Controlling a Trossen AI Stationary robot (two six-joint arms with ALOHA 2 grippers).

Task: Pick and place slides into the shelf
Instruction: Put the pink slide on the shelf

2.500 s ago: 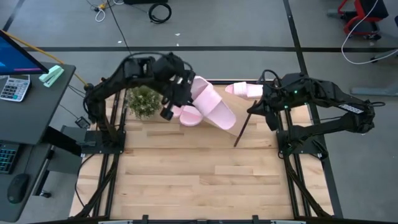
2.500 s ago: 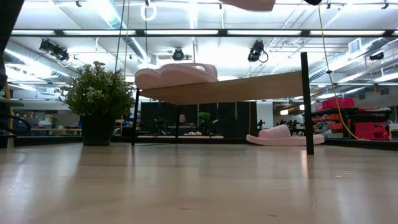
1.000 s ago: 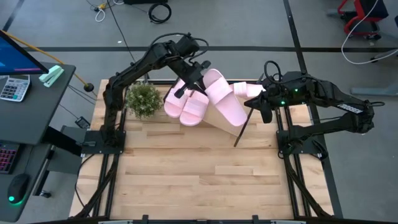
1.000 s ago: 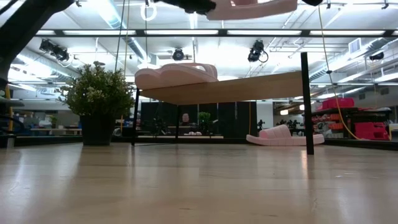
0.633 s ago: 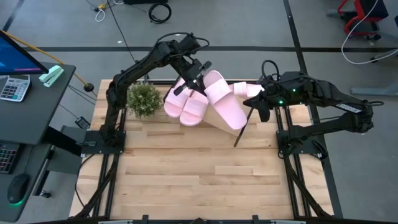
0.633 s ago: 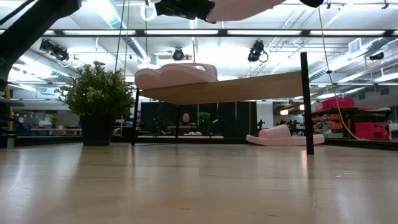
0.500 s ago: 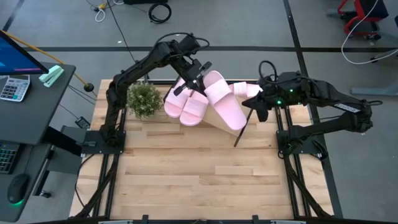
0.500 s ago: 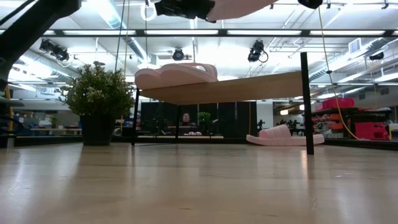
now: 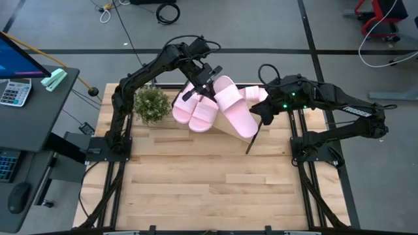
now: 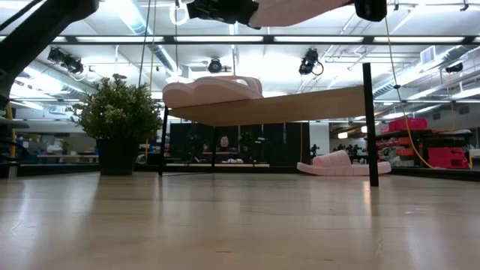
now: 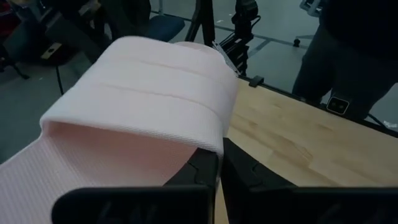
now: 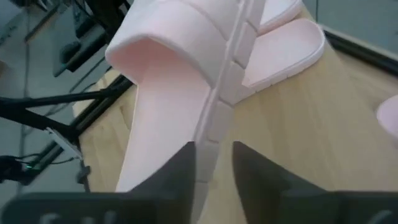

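Note:
Two pink slides [image 9: 186, 104] [image 9: 204, 117] lie side by side on the slanted wooden shelf [image 9: 228, 135], at its left end. A third slide [image 9: 235, 111] hangs in the air over the shelf's right half. My left gripper [image 9: 209, 79] is shut on its far end. My right gripper [image 9: 259, 116] is open at the slide's near right end. Its fingers stand on either side of the sole's ribbed rim [image 12: 211, 143], with a narrow gap beside it. Another slide [image 10: 341, 161] rests sole down on the table behind the shelf. My left gripper pinches the airborne slide's strap by its edge [image 11: 214, 140] between its two fingers. The fingers come from the table's far left side, slanting down. The slide hangs tilted, clear of the shelf and the table, its other end toward the table's near right.
A potted plant [image 9: 151, 104] stands left of the shelf. The shelf's thin black legs [image 10: 369, 124] reach the tabletop. The near half of the tabletop [image 9: 209, 189] is bare wood. A person [image 11: 354, 50] stands at the table's near side. A desk with a calculator [image 9: 14, 91] is off to the left.
My right gripper has moved a little toward the table's left, along the airborne slide, and sunk slightly. The slide has tipped a bit in my left gripper and still hangs clear of the shelf.

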